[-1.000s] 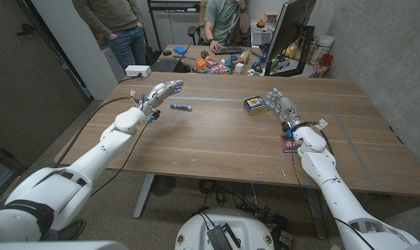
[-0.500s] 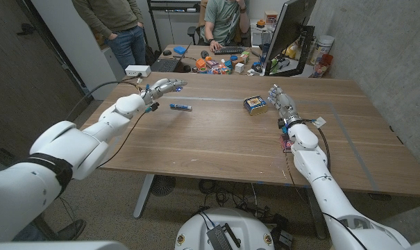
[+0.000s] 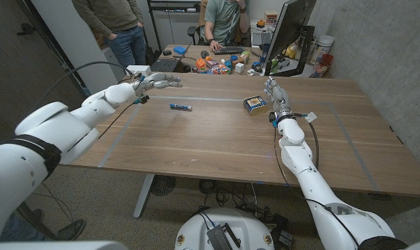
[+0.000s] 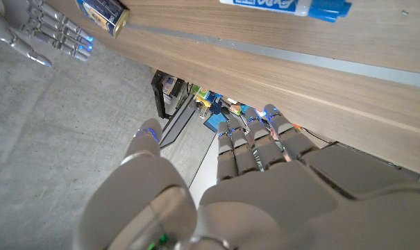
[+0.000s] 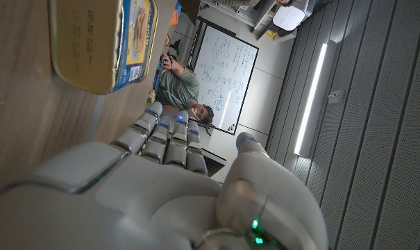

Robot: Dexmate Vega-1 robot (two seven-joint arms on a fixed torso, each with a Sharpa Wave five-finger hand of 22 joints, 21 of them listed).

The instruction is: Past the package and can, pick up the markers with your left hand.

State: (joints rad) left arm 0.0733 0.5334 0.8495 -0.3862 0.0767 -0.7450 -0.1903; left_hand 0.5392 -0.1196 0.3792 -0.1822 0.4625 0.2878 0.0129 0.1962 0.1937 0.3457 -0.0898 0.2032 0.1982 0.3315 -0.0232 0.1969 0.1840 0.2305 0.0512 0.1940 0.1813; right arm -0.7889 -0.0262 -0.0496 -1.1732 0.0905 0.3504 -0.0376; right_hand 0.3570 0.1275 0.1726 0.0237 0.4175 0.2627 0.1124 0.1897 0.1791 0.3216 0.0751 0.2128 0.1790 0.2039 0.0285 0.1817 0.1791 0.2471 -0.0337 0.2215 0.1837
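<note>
Partly cropped: markers point(image 4: 286, 5).

left hand point(image 3: 157, 82) empty beyond marker point(image 3: 180, 107); can point(image 3: 255, 105) beside right hand point(image 3: 272, 94)

At twelve o'clock beyond the long brown wooden table point(image 3: 216, 146) stands a second desk strewn with small colourful toys and objects point(image 3: 220, 64), with a black keyboard point(image 3: 228, 50) among them. A black laptop point(image 3: 166, 64) sits toward eleven o'clock on it, and a white power box point(image 3: 137, 70) lies just beside it, near the table's far corner. A black flat monitor point(image 3: 291, 31) stands at one o'clock, with white tubs point(image 3: 324, 47) past it. A person in a green top point(image 3: 223, 21) sits behind the desk at twelve; a standing person in jeans point(image 3: 123, 28) is at eleven. Grey tape lines point(image 3: 119, 128) cross the tabletop.
</note>
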